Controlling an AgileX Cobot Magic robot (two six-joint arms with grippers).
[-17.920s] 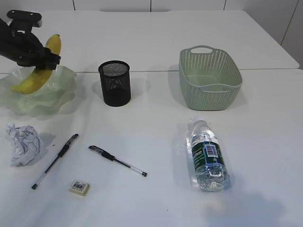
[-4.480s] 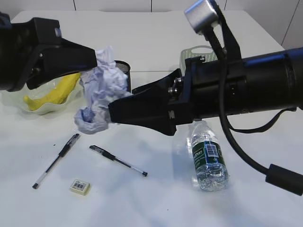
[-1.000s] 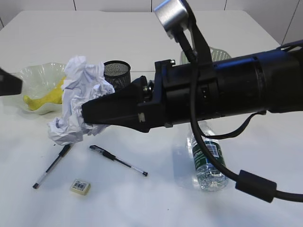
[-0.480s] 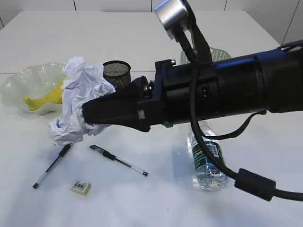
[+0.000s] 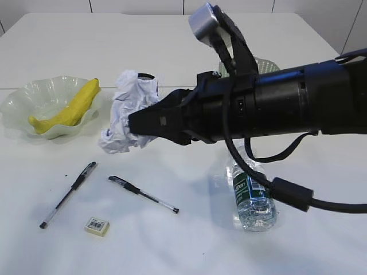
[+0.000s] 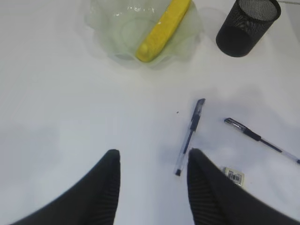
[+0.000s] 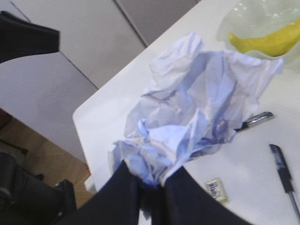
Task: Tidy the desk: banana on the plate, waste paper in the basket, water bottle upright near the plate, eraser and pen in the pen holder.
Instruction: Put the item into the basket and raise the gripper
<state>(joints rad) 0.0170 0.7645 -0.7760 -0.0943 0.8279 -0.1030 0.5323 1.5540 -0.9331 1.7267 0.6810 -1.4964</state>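
The right arm (image 5: 275,109) stretches across the middle of the worktop (image 5: 189,240) from the right, and its jaws are pinched on the waste paper (image 5: 131,120), which hangs clear of the surface in front of the pen holder, hiding nearly all of it in the exterior view. The coming move turns on one relation: the basket (image 5: 261,62) lies behind and to the right of the held paper, back along the arm itself, so the wad is likely to have to travel rightward and away from the camera. Only a sliver of the basket's rim shows behind the arm. The right arm is the nearer one, and the only one engaged.

The left gripper (image 6: 152,180) hovers over bare worktop with its jaws spread and nothing between them.

One plate (image 5: 20,100) sits at far left with one banana (image 5: 69,109) already lying across it. One water bottle (image 5: 252,197) lies on its side, its long axis running toward the camera. One pen holder (image 6: 246,26) stands upright. Two pens are on the worktop: the left pen (image 5: 66,193) slants up to the right, the right pen (image 5: 142,195) slants down to the right. One eraser (image 5: 96,226) lies just below them.
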